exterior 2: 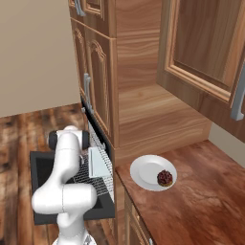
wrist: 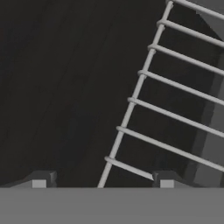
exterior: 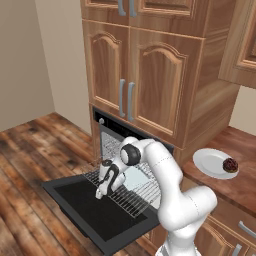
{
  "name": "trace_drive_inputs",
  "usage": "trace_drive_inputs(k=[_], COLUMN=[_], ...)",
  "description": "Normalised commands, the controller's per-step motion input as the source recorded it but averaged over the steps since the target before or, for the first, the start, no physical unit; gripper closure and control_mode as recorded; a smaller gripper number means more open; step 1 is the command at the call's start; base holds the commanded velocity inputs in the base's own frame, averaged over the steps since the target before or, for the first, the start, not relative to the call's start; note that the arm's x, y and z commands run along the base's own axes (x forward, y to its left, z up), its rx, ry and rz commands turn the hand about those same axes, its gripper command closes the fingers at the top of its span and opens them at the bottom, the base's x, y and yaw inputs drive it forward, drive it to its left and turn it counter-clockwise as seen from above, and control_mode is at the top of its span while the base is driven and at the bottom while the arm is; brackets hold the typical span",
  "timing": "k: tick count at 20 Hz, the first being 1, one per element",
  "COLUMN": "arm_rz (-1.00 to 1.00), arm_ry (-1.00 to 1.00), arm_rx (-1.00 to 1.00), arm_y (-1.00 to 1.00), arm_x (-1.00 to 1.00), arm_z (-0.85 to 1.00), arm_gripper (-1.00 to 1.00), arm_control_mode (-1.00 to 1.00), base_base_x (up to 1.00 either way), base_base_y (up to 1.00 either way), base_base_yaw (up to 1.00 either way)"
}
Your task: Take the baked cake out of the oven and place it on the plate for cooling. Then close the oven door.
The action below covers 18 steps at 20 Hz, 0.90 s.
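Baked cake (exterior 2: 165, 178) sits on plate (exterior 2: 146, 172), toward plate's right rim; plate rests near worktop (exterior 2: 201, 201) left edge, beside oven (exterior: 112, 131). Oven door (exterior: 95, 210) hangs fully open, flat. Wire rack (exterior: 131, 192) pulled out over door. Gripper (exterior: 101, 194) points down at rack's front edge, fingers spread, holding nothing.

beige walls (exterior: 25, 60); dark plank wood floor (exterior: 30, 150); tall wooden cabinets (exterior: 150, 75) with arched doors and grey handles (exterior: 126, 99); reddish wooden counter (exterior 2: 191, 201) beside them.
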Motion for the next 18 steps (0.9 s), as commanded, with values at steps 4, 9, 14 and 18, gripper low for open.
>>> trace_drive_inputs(k=[4,9,14,18], arm_rz=[0.00,0.00,0.00,0.00], arm_ry=[0.00,0.00,0.00,-0.02], arm_rx=[0.00,0.00,0.00,0.00], arm_y=[-0.50,-0.49,-0.32,0.00], arm_x=[0.45,0.46,0.27,-0.12], arm_z=[-0.12,-0.07,-0.01,0.04], arm_gripper=[-1.00,-1.00,-1.00,-1.00], arm_control_mode=[-1.00,-1.00,-1.00,-1.00], base_base_x=[0.00,0.00,0.00,0.00], base_base_y=[0.00,0.00,0.00,0.00], base_base_yaw=[0.00,0.00,0.00,0.00])
